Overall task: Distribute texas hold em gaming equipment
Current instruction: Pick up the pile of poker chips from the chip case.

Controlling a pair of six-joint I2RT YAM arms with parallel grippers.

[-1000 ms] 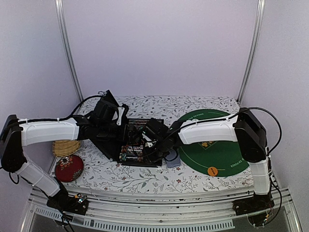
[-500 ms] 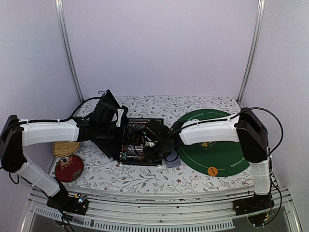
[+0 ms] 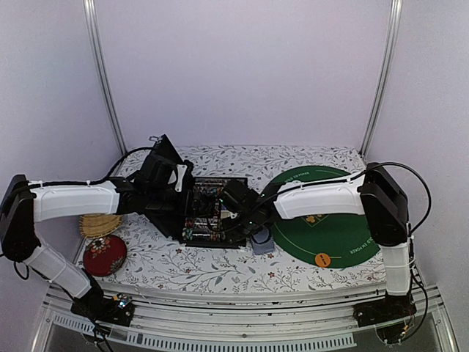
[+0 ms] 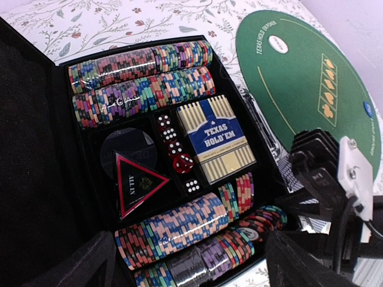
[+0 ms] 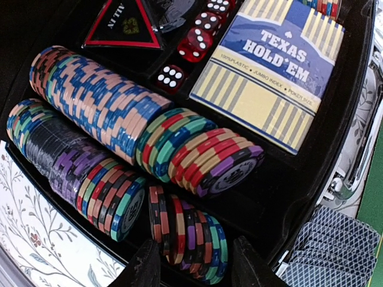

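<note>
Rows of poker chips lie on edge in the black case, on either side of its card box and red dice. The right tool straddles a short chip stack in the case's edge row; we cannot tell whether its fingers pinch it. Loose playing cards lie on the surface just outside the case, towards the green mat, which bears an orange disc. The left tool hovers over the case, fingers spread wide.
</note>
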